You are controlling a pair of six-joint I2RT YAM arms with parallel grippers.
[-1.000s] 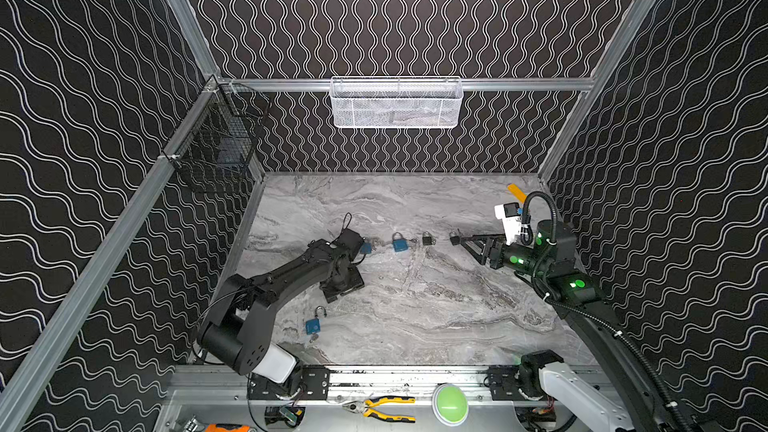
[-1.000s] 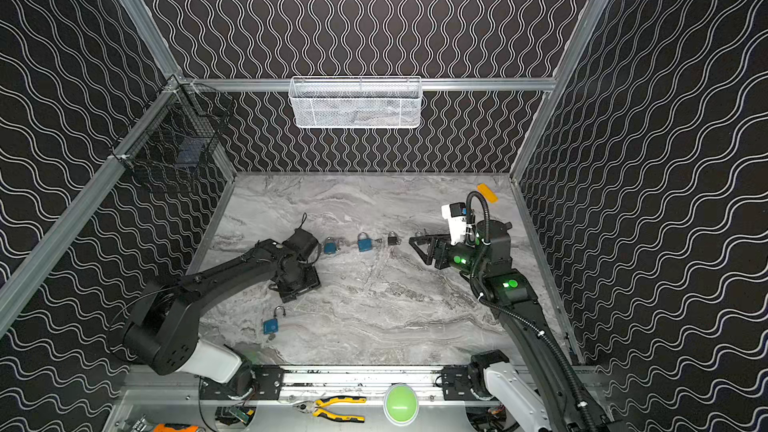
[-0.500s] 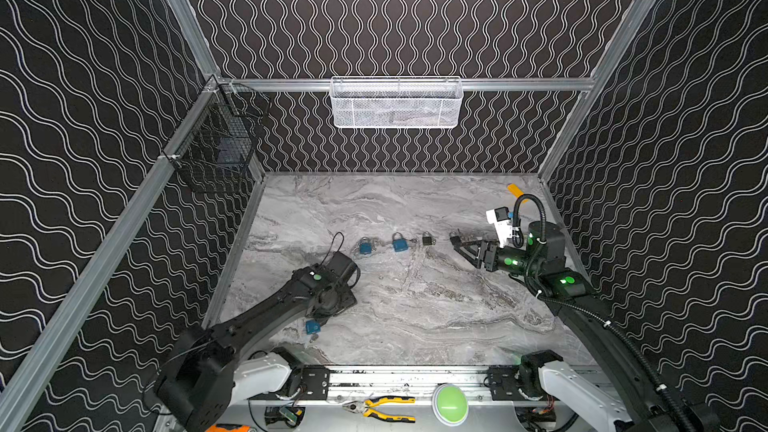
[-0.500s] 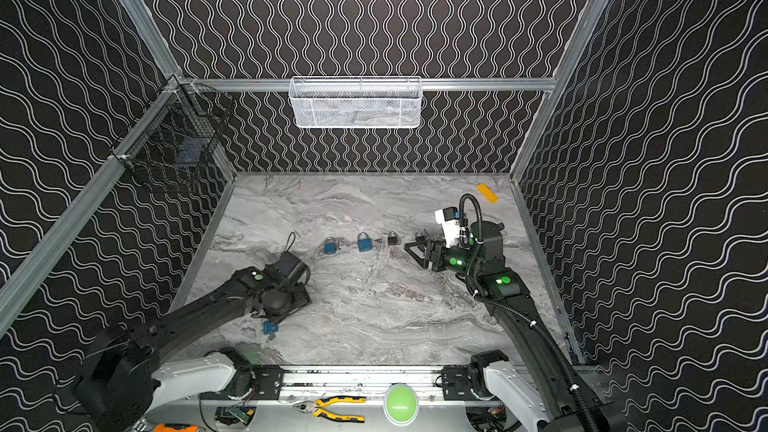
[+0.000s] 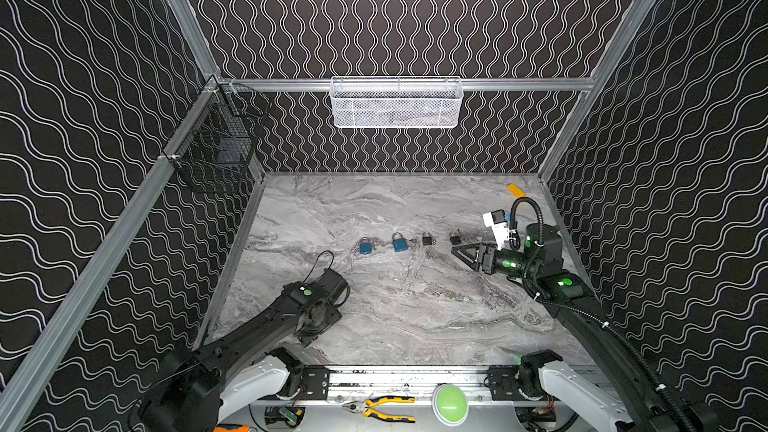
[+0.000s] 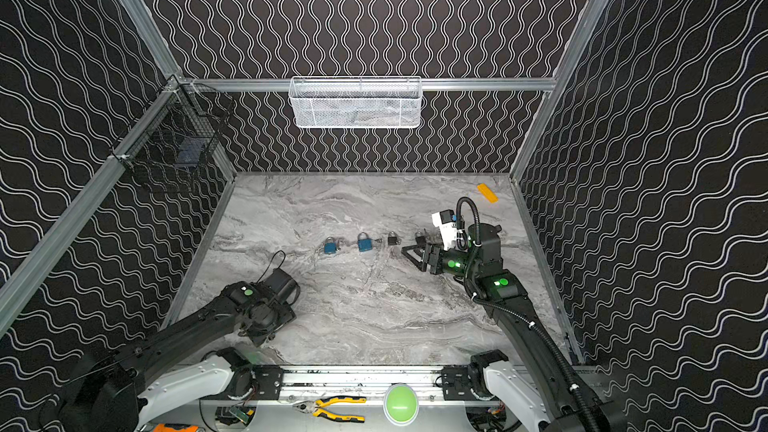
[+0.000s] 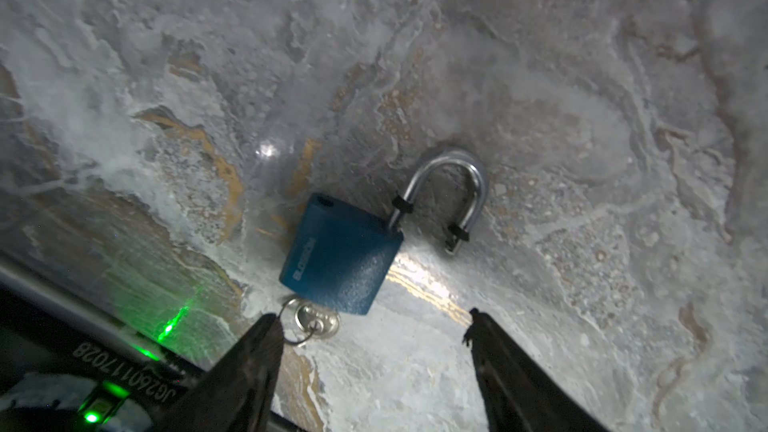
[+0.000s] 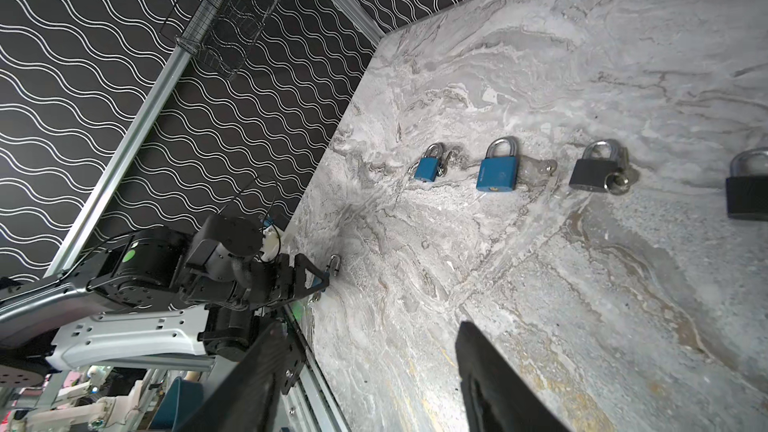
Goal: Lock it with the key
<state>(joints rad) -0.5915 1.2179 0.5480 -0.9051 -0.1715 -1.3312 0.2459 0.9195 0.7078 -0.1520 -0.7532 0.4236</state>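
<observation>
In the left wrist view a blue padlock (image 7: 340, 253) lies flat on the marble table (image 7: 540, 76) with its steel shackle (image 7: 457, 184) swung open. A silver key (image 7: 316, 322) on a ring sticks out of the padlock's bottom. My left gripper (image 7: 372, 317) hangs open just short of the padlock, one fingertip (image 7: 270, 322) beside the key's ring. In both top views my left arm (image 5: 307, 305) hides this padlock. My right gripper (image 5: 457, 251) (image 8: 365, 326) is open and empty, pointing left near a black padlock (image 5: 456, 238).
A row of shut padlocks lies mid-table: two blue (image 5: 365, 246) (image 5: 400, 243), two black (image 5: 427, 238). A white mesh basket (image 5: 397, 103) hangs on the back wall and a black wire basket (image 5: 220, 147) on the left one. An orange piece (image 5: 515, 190) lies back right.
My left arm has pulled back from the row of padlocks to the front left, over the open blue padlock, with its jaws a little wider. My right gripper has shifted slightly left.
</observation>
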